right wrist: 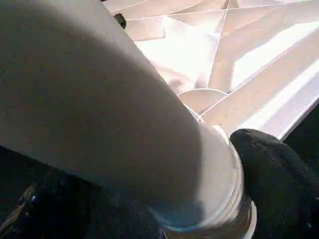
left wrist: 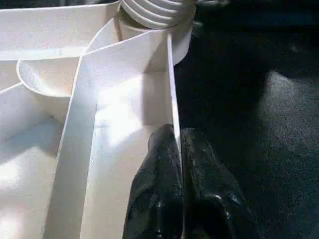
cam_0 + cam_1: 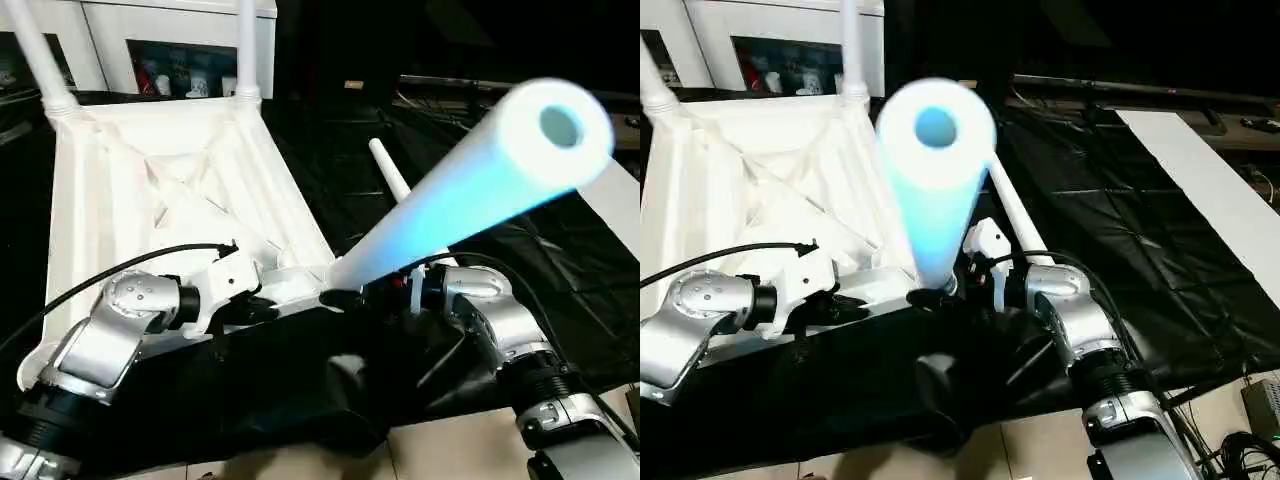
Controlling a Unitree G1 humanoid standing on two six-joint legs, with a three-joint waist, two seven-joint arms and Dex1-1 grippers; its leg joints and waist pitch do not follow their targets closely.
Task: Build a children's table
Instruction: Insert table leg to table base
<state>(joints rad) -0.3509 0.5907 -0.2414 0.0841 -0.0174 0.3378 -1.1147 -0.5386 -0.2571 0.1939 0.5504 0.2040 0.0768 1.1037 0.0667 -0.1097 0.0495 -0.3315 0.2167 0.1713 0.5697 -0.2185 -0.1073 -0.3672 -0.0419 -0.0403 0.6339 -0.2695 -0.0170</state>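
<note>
White tabletop (image 3: pixel 160 190) lies underside up on black cloth (image 3: pixel 1120 200), ribs and diagonal braces showing. Landmark for everything below: its near right corner socket.

2 white tube legs (image 3: pixel 40 60) (image 3: pixel 246 50) stand upright in the 2 far corner sockets, well away from that socket. A 3rd, thick leg (image 3: pixel 470 195) has its narrow ribbed end at the near right socket and leans up toward the head camera, hollow end open. A 4th leg (image 3: pixel 1012 215) lies flat on the cloth just beyond that socket, off the tabletop's right edge.

Left gripper (image 3: pixel 262 302) sits on the near rim, just left of the socket. In the left wrist view its 2 black fingers (image 2: pixel 159 184) are pinched narrow onto the thin rim wall (image 2: pixel 172 89), 1 finger each side, with the ribbed leg end (image 2: pixel 154 10) in the socket ahead.

Right gripper (image 3: pixel 352 297) is right at the socket, by the base of the thick leg. Right wrist view: 1 black finger (image 1: pixel 274 174) close against the leg's ribbed end (image 1: pixel 219 199). Jaws spread wide around the base; cannot tell if they actually clamp it.

White glass-door cabinet (image 3: pixel 170 45) stands behind the tabletop, far side from the socket; small items inside, too small to read. No legible writing or brand anywhere.
</note>
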